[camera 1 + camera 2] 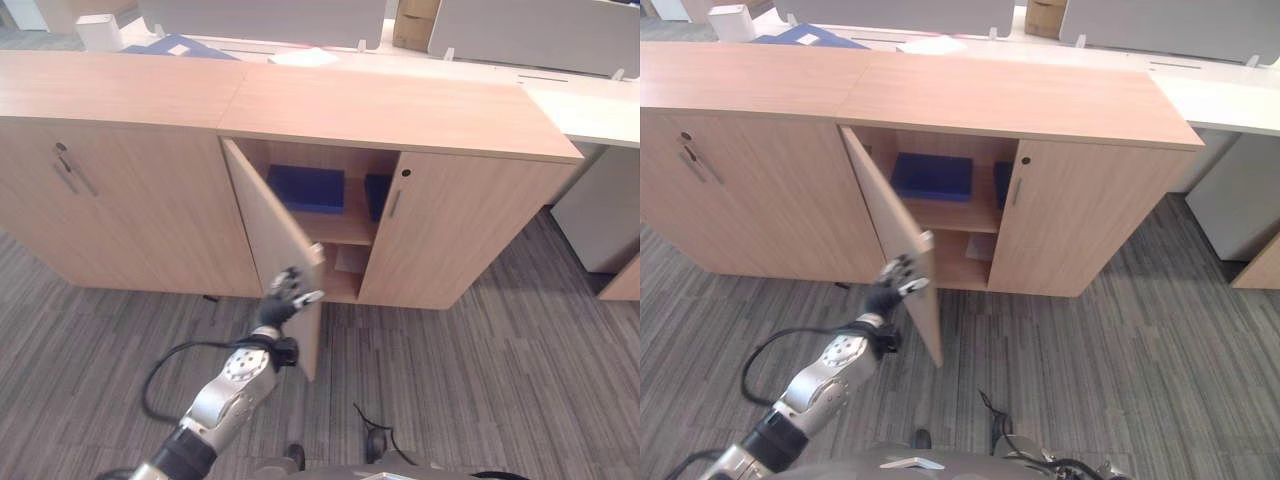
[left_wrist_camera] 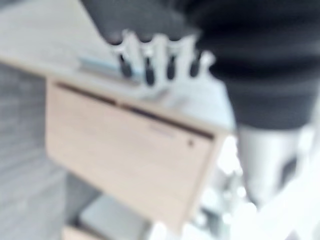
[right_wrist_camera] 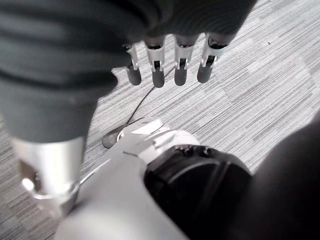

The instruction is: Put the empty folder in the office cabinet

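Left eye view: left hand (image 1: 285, 296), fingers loosely extended, empty, touches the open cabinet door (image 1: 275, 235) — blue folder (image 1: 306, 187) shelved beyond it. Right hand (image 3: 170, 67) hangs relaxed, empty, over the carpet (image 3: 270, 85).

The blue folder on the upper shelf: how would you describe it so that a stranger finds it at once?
Find the long light-wood office cabinet and its one open door, which the robot's left hand is reaching. Behind that door, on the upper shelf, lies the flat dark blue folder. It is the larger blue thing, fully in view; the other blue item is half hidden.

A cardboard box (image 1: 415, 25) and white paper (image 1: 305, 58) lie on the desk (image 1: 590, 110) behind.
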